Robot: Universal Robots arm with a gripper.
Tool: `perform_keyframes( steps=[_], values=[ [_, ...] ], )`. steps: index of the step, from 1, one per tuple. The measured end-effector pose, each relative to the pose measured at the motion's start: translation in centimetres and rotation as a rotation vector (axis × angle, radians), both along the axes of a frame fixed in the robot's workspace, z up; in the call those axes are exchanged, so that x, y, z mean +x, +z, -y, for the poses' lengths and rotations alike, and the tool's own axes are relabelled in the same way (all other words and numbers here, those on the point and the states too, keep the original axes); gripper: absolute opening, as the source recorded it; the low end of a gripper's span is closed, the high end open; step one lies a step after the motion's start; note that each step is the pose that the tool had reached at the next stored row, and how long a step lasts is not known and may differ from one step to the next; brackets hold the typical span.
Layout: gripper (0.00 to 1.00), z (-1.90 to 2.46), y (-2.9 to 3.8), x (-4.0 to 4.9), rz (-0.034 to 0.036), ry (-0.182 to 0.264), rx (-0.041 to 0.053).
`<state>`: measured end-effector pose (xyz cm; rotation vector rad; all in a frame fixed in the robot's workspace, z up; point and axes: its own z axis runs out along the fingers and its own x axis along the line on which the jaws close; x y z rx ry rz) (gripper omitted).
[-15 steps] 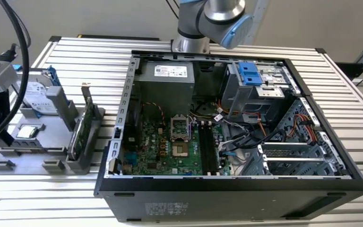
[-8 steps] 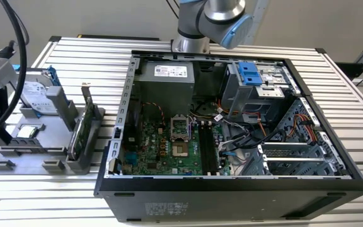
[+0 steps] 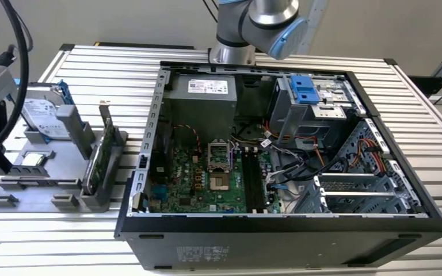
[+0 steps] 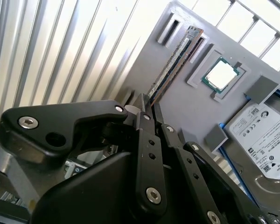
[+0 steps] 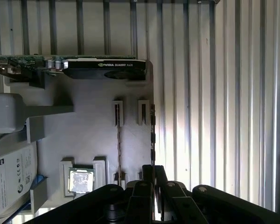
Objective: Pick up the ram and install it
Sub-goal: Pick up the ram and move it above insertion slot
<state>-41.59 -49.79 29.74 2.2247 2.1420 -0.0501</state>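
I'm holding the end effector [image 4: 150, 108] narrowed onto the near end of the ram [image 4: 175, 63], which is lifted out of its grey holder [image 4: 186, 107], not yet installed.

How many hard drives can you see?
1. The hard drive sits on the gray tray, next to the processor. More may be hidden in drive bays of the computer case.
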Motion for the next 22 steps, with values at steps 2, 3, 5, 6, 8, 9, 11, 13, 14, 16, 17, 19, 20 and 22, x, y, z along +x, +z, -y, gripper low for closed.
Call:
perform_keyframes(
  steps=[2,3,5,6,8,9,11,13,14,16,17,19,20,22],
  values=[
    [0.00,0.00,0.18,0.00,0.0000,0.000,0.0000],
    [0.00,0.00,0.27,0.00,0.0000,0.000,0.0000],
    [0.00,0.00,0.47,0.00,-0.0001,0.000,-0.0001],
    [0.00,-0.01,0.55,-0.01,0.0000,0.000,0.0001],
    [0.00,-0.01,0.73,-0.02,0.0000,0.000,0.0000],
    [0.00,-0.01,0.82,-0.02,0.0000,0.000,0.0000],
    [0.00,-0.01,0.99,-0.01,0.0000,0.000,0.0000],
    [0.00,0.00,1.17,0.00,-0.0001,0.000,-0.0001],
    [0.00,0.00,1.25,0.00,0.0000,0.000,0.0000],
    [0.00,0.00,1.42,0.00,0.0000,0.000,0.0000],
    [0.00,0.00,1.48,0.00,0.0001,0.000,0.0001],
    [0.00,0.00,1.63,-0.01,-0.0001,0.000,-0.0001],
    [0.00,-0.01,1.96,-0.01,0.0001,0.000,0.0001],
    [0.00,0.00,2.06,0.00,0.0000,0.000,0.0000]
  ],
)
